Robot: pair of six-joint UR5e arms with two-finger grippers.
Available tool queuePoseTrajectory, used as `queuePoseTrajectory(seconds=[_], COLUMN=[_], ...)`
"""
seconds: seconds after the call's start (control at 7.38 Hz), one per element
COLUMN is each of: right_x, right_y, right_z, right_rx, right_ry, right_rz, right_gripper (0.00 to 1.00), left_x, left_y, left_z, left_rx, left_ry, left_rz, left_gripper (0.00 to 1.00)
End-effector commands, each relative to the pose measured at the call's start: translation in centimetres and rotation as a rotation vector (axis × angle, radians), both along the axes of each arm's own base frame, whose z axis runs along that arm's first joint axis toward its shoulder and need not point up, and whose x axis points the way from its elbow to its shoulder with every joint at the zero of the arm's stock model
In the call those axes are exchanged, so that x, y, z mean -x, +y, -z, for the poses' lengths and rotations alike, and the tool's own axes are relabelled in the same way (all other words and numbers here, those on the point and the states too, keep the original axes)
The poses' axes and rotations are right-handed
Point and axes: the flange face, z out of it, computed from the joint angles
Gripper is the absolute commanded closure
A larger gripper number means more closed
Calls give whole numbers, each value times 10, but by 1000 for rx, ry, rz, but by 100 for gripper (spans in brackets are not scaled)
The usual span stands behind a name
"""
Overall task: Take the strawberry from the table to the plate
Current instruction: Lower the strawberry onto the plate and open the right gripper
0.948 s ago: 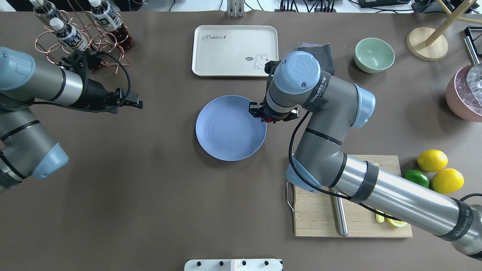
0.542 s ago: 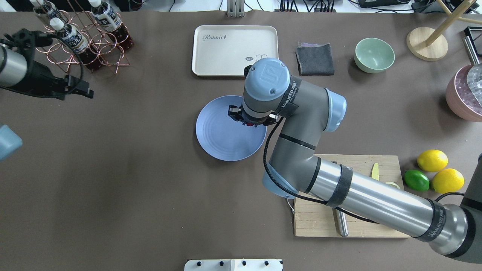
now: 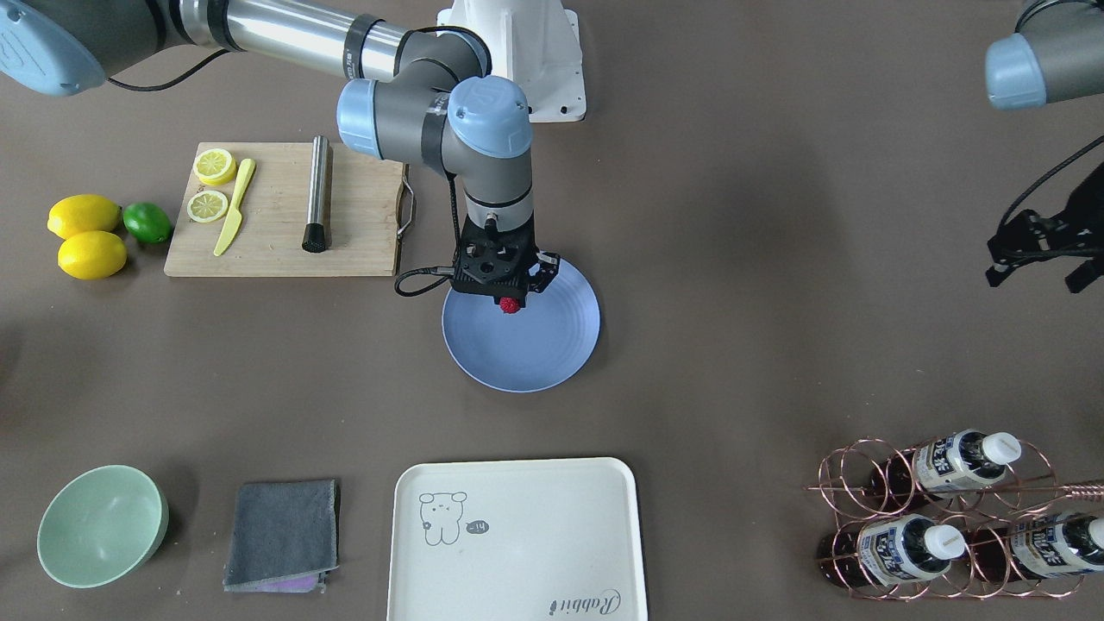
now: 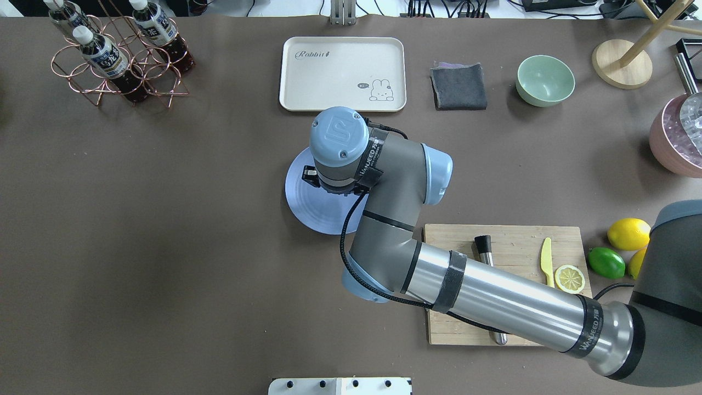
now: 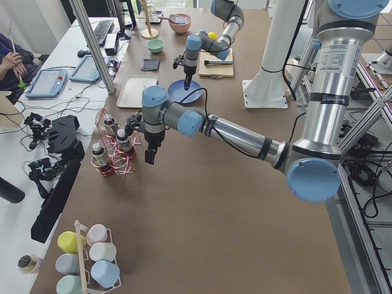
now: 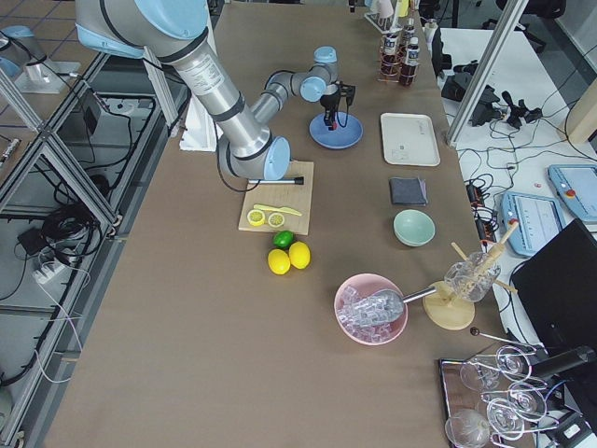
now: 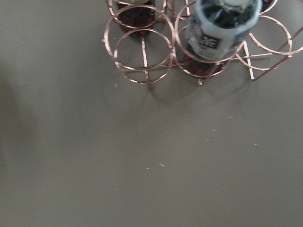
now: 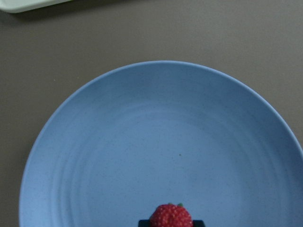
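The right jaws pinch the strawberry (image 8: pixel 171 216) and hold it over the plate (image 8: pixel 118 142), inside its rim. In the wrist view the plate's middle lies at 12 o'clock from the berry (roundish, so no long axis to mind). I judge the release goes straight down. The left jaws hang well apart over the counter, near the bottle rack (image 3: pixel 936 509); they are spread wide.

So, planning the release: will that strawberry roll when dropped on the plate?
Likely a little: the strawberry looks round and tiny. Its bumpy skin should grip rather than slip. The plate dishes shallowly towards its centre, so it would probably settle inside.
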Motion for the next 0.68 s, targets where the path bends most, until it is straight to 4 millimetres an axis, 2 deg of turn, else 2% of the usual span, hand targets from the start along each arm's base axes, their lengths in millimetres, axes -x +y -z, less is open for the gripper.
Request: queuePoseTrajectory(seconds=[0.0, 0.14, 0.54], right_x=[16, 19, 24], right_y=[2, 1, -2], right_z=[-11, -14, -23], right_rx=[-14, -22, -29], right_ry=[37, 26, 14], right_rz=[-4, -4, -4], right_gripper=[100, 100, 100], left_x=[28, 27, 28], left_y=[2, 8, 11], left_z=[-11, -17, -16], left_rx=[-3, 8, 4], left_ry=[-10, 7, 18], left_rz=[-15, -22, -25], left_gripper=[2, 2, 2])
